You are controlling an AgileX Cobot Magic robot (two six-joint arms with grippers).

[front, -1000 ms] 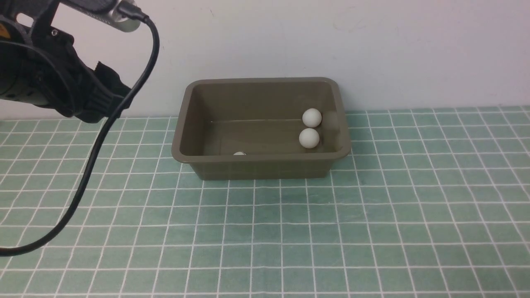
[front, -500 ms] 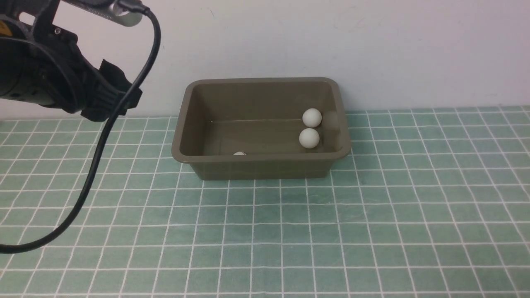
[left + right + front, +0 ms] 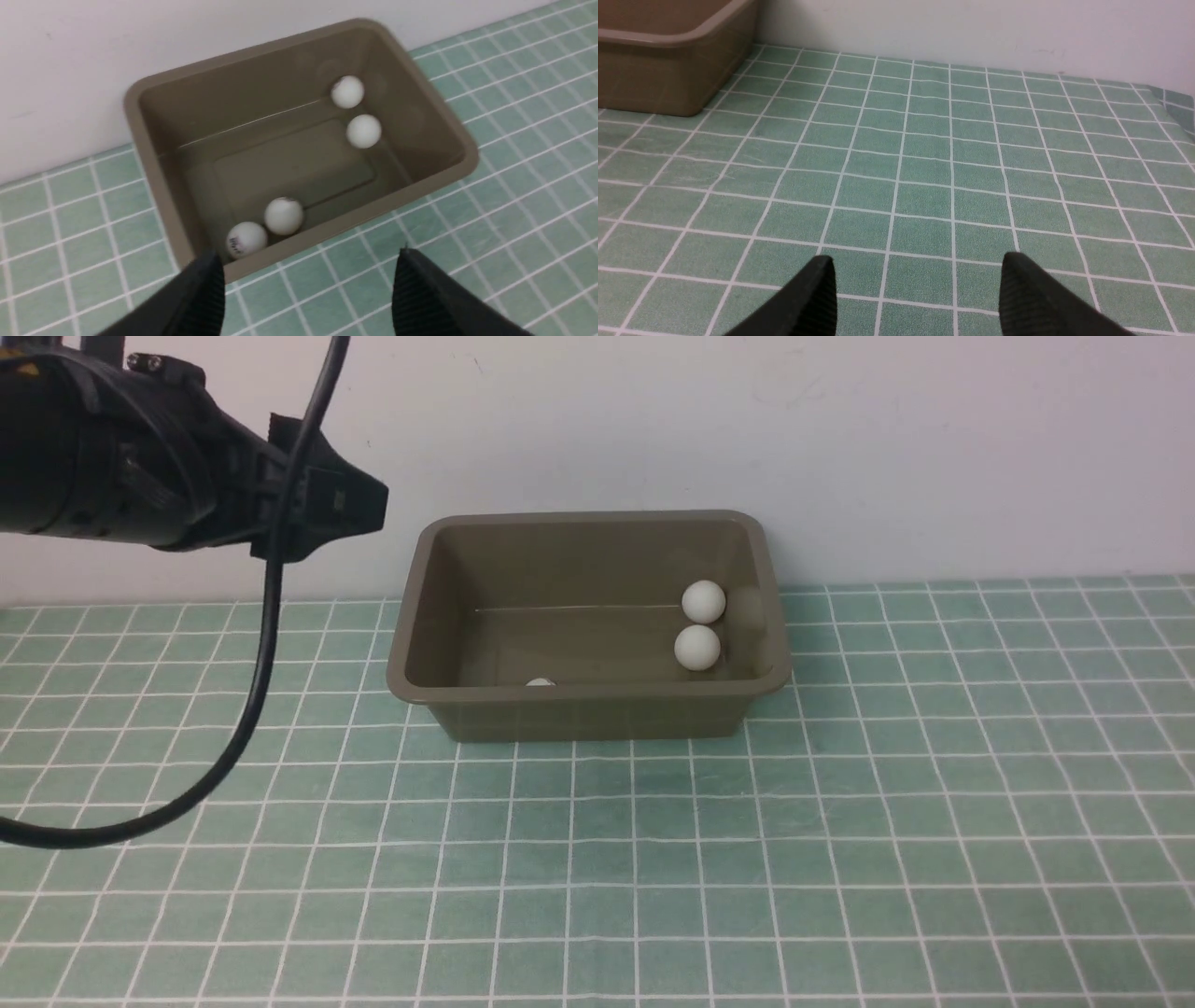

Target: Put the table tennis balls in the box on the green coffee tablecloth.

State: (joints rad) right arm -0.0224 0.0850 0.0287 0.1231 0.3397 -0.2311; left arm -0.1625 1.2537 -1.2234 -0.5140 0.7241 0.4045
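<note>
The olive-brown box (image 3: 597,717) stands on the green coffee tablecloth (image 3: 653,859) against the back wall. Several white table tennis balls lie inside it. Two sit at its right end (image 3: 702,602) (image 3: 696,647); a third (image 3: 540,682) barely shows over the front rim. The left wrist view shows the box (image 3: 261,88) from above, with two balls at one end (image 3: 347,92) (image 3: 364,131) and two in the near corner (image 3: 283,215) (image 3: 246,239). My left gripper (image 3: 359,509) (image 3: 308,261) hangs open and empty, up and to the left of the box. My right gripper (image 3: 917,259) is open over bare cloth, outside the front view.
A black cable (image 3: 252,709) loops down from my left arm in front of the cloth at the left. The white wall (image 3: 840,448) runs right behind the box. In the right wrist view the box corner (image 3: 668,70) lies off to one side and the cloth's edge (image 3: 1176,102) shows far off.
My left arm has swung up and to the right, bringing its gripper closer to the box's left end. The balls and box have not moved.
</note>
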